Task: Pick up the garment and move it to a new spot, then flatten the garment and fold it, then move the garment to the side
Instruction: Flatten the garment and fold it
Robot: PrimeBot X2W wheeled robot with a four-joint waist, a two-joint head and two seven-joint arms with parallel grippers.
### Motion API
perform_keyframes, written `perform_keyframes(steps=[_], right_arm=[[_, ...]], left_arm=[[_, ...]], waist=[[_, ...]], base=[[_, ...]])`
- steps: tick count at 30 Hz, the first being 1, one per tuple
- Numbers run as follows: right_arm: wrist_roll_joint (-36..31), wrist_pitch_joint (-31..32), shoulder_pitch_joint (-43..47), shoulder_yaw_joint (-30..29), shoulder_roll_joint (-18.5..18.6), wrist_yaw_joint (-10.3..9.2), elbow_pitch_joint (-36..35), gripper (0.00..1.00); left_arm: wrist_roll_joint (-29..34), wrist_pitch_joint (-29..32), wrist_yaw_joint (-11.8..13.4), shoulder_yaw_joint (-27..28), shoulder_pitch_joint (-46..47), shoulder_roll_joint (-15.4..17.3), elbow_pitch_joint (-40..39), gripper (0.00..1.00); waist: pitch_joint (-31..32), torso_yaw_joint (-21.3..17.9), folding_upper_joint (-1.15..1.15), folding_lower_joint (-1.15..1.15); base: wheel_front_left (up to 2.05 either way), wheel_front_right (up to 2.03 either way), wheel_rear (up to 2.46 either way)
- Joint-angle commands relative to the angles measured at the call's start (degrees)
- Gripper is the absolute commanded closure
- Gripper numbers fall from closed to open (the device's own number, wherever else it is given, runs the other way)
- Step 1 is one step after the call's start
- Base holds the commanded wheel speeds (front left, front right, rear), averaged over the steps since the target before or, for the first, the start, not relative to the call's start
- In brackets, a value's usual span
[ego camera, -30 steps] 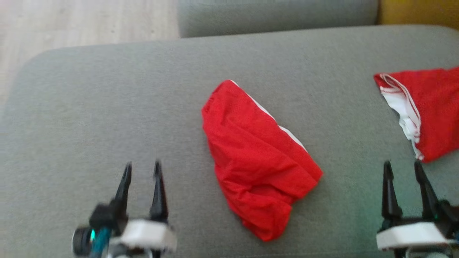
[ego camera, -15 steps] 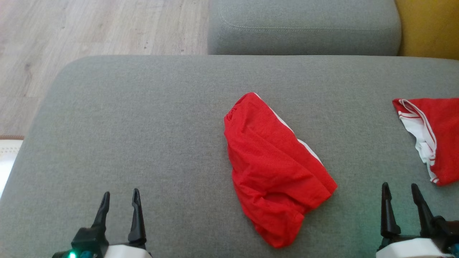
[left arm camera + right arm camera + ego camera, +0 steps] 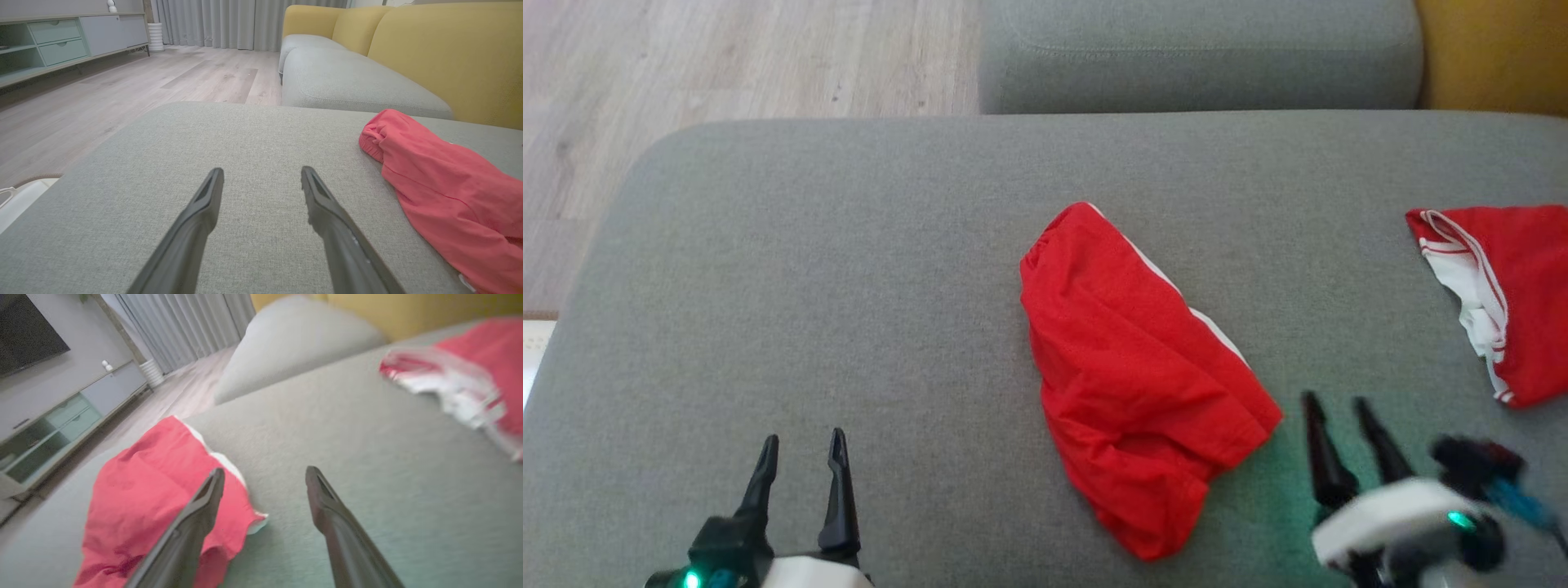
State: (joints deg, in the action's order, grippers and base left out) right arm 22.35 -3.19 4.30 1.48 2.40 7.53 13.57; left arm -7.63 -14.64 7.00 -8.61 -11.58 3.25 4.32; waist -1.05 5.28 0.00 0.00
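Observation:
A crumpled red garment point(image 3: 1135, 376) with a white stripe lies in the middle of the grey cushion point(image 3: 849, 269); it also shows at the right of the left wrist view point(image 3: 449, 192) and at the lower left of the right wrist view point(image 3: 155, 498). My right gripper point(image 3: 1335, 402) hovers open just right of the garment's lower right corner, tilted toward it, with nothing between its fingers point(image 3: 196, 514). My left gripper point(image 3: 803, 441) stands open near the cushion's front left, well apart from the garment, empty.
A second red garment with white trim point(image 3: 1503, 294) lies at the cushion's right edge. Another grey cushion point(image 3: 1201, 49) and a yellow backrest point(image 3: 1494, 49) sit behind. Wooden floor point(image 3: 727, 57) lies beyond the far left edge, with a low cabinet point(image 3: 61, 36) across the room.
My right gripper has swung left toward the garment's lower right corner and tilted. The left gripper stays low at the front left. The camera has shifted slightly.

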Motion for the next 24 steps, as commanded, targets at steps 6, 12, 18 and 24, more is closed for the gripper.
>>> perform_keyframes(steps=[6,12,18,24], right_arm=[[9.54,14.30,-8.38,2.99,0.48,-0.04,6.20,0.00],[16.88,19.07,-12.78,2.59,0.48,-0.04,14.60,0.00],[25.72,18.23,-18.96,5.94,0.48,-0.04,20.47,1.00],[22.86,14.65,-27.55,6.58,0.48,-0.04,22.06,1.00]], left_arm=[[-1.14,-0.36,0.49,0.02,3.25,-0.35,-1.53,0.00],[-2.08,-0.36,1.41,-0.70,3.34,-0.36,-1.69,0.00],[-2.60,-0.36,1.85,-1.33,3.98,-0.36,-1.61,0.00],[-3.48,-0.36,2.33,-1.75,4.39,-0.36,-1.62,0.00]], waist=[[-0.68,1.04,0.00,0.00],[-1.11,1.76,0.00,0.00],[-1.48,1.93,0.00,0.00],[-1.34,1.42,0.00,0.00]], base=[[0.00,0.00,0.00],[0.00,0.00,0.00],[0.00,0.00,0.00],[0.00,0.00,0.00]])
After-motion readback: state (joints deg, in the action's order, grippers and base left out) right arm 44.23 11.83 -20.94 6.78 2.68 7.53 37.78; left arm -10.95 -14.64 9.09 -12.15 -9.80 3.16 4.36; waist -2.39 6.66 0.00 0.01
